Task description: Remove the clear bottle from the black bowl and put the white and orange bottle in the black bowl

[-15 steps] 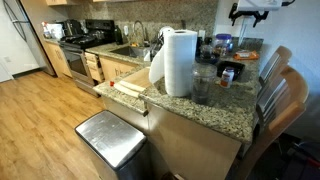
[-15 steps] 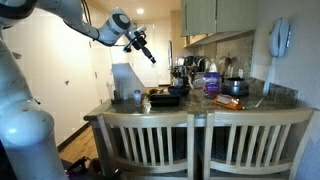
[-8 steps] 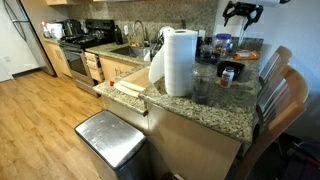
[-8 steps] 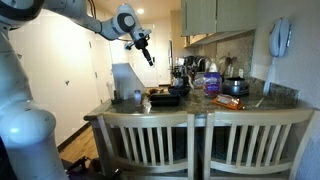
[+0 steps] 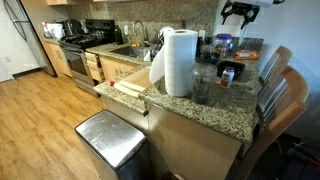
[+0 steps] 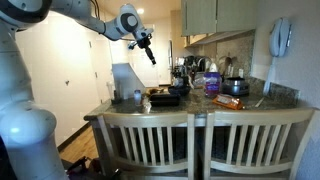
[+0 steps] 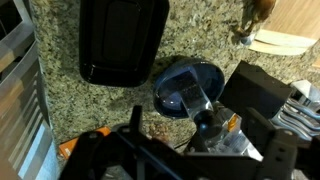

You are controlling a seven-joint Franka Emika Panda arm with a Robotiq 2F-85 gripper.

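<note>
In the wrist view the black bowl (image 7: pixel 178 84) sits on the speckled granite counter. The clear bottle (image 7: pixel 198 104) lies tilted in it, dark cap over the rim. A bit of clear plastic with some orange on it shows just beside the bowl. In an exterior view the bowl (image 5: pixel 203 88) stands behind the paper-towel roll, with the white and orange bottle (image 5: pixel 227 74) upright next to it. My gripper (image 5: pixel 238 12) hangs high above the counter, seen in both exterior views (image 6: pixel 148 50). It is open and holds nothing, and its dark fingers (image 7: pixel 135 120) frame the bottom of the wrist view.
A tall paper-towel roll (image 5: pixel 178 60) stands near the counter's edge. A black rectangular tray (image 7: pixel 122 40) lies beside the bowl. A blue-topped container (image 5: pixel 222 43) and other bottles (image 6: pixel 211 82) crowd the back. Chairs (image 6: pixel 195 145) line the counter's side.
The arm has shifted a little sideways high over the counter. The jaws stay open, and nothing on the counter has moved.
</note>
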